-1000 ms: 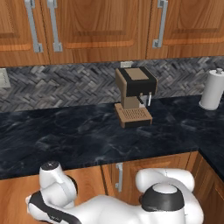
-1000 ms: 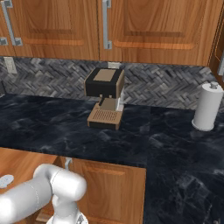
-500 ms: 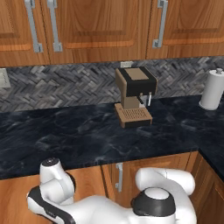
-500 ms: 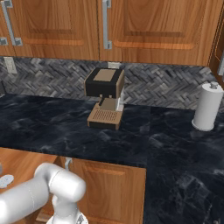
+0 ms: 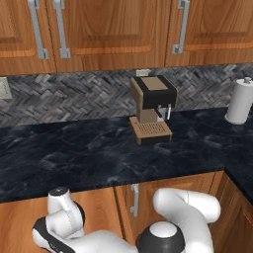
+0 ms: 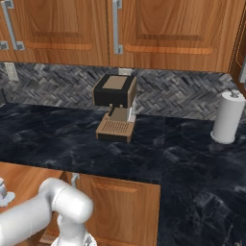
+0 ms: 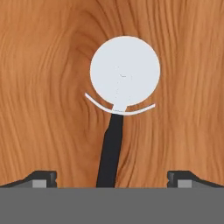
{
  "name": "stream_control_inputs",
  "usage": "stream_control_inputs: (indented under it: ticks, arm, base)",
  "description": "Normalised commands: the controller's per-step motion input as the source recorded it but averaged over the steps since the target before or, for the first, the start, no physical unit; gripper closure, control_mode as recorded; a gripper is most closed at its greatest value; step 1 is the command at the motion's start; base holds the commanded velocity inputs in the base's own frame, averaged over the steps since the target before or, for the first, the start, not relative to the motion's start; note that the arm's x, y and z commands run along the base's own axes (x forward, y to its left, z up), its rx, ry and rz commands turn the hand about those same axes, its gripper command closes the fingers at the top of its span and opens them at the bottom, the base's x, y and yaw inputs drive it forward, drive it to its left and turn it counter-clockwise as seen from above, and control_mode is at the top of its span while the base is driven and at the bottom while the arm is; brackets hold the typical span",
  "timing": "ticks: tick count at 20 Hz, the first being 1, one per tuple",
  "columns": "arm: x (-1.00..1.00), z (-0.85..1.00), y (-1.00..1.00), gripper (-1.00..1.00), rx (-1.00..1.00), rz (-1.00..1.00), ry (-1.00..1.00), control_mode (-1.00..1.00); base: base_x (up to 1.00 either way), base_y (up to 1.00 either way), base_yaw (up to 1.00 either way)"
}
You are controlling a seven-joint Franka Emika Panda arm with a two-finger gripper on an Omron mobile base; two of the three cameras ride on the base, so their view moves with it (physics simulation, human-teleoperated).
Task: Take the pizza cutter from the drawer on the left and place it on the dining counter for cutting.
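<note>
Left base: black counter [image 5: 99,158] runs wide, coffee machine [image 5: 150,108] at the back, paper towel roll [image 5: 240,100] far right; front edge bare, my arm folded low below it.
Right base: same counter, coffee machine and roll well apart, open slab between.
Hand: my gripper [image 7: 112,177] spread wide, tips at both lower corners; pizza cutter [image 7: 121,100] lies flat on the drawer [image 7: 39,87] wood, handle between my tips, untouched, bare wood all round.

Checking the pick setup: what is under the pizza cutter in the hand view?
Wood-grain surface lies under the pizza cutter; the gripper is open above its black handle. What lies beneath the blade is covered.
</note>
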Motion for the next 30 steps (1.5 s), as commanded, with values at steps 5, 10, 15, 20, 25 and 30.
stream_control_inputs:
  ticks: [5,10,15,20,25,30]
  arm:
    - [0.00,-0.59,0.00,-1.00,0.00,0.00,0.00,-1.00]
    - [0.00,-0.48,0.05,-1.00,0.00,0.00,0.00,-1.00]
    - [0.00,-0.35,0.07,-1.00,0.00,0.00,0.00,-1.00]
    - [0.00,-0.18,0.00,-1.00,0.00,0.00,0.00,-1.00]
    - [0.00,0.00,0.00,-1.00,0.00,0.00,0.00,-1.00]
    - [0.00,0.00,0.00,-1.00,0.00,0.00,0.00,-1.00]
  base:
    - [0.00,0.00,0.00]
    - [0.00,0.00,0.00]
    - [0.00,0.00,0.00]
    - [0.00,0.00,0.00]
    - [0.00,0.00,0.00]
    - [0.00,0.00,0.00]
